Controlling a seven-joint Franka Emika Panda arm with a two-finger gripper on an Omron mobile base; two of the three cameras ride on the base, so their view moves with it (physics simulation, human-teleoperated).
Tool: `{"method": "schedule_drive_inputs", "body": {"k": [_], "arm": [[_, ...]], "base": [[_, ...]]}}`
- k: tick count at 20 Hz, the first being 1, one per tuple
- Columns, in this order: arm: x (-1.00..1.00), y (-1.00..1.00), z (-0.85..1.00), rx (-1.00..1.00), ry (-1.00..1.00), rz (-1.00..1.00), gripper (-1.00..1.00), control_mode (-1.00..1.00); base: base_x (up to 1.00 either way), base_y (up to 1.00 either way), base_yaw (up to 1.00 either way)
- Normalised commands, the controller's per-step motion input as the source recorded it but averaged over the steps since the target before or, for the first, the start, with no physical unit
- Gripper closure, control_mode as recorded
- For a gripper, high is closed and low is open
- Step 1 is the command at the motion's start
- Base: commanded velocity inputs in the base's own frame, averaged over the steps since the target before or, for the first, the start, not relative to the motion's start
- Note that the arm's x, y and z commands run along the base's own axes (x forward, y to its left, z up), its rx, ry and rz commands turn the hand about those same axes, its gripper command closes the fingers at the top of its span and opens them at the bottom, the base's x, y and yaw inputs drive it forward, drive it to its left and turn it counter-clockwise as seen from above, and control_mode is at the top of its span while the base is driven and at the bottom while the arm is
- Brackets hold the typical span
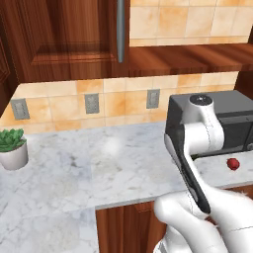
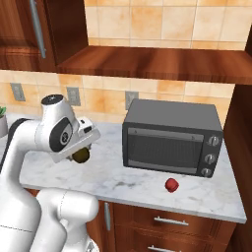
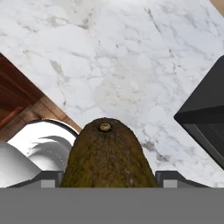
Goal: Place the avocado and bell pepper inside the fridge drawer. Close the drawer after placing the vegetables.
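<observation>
The avocado (image 3: 107,155), a dark olive-brown lump with a small stem scar, sits between my two fingertips (image 3: 49,178) in the hand view. My gripper (image 3: 109,178) is shut on it and holds it above the marble counter (image 3: 131,65). From the right base view the avocado (image 2: 81,155) hangs under the white hand, with my gripper (image 2: 82,151) left of the oven. The bell pepper (image 2: 171,184), small and red, lies on the counter in front of the oven, also seen as the bell pepper (image 1: 232,164). The fridge drawer is out of view.
A dark grey toaster oven (image 2: 172,142) stands on the counter's right part. A potted plant (image 1: 12,148) stands at the far left. Wooden wall cabinets (image 1: 64,34) and a shelf (image 2: 157,64) hang above. The counter's front edge (image 2: 147,199) runs over wooden drawers.
</observation>
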Motion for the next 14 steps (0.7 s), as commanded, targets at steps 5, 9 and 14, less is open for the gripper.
{"method": "schedule_drive_inputs", "body": {"k": [5, 9, 14], "arm": [[0.0, 0.23, -0.03, -0.06, 0.0, 0.02, 1.0, -1.0], [-0.29, -0.04, 0.0, 0.01, -0.1, -0.01, 1.0, -1.0], [0.0, 0.0, 0.0, 0.0, 0.0, 0.0, 1.0, 1.0]], "base": [[0.0, 0.0, 0.0], [0.0, 0.0, 0.0], [-0.94, -0.48, -0.14]]}}
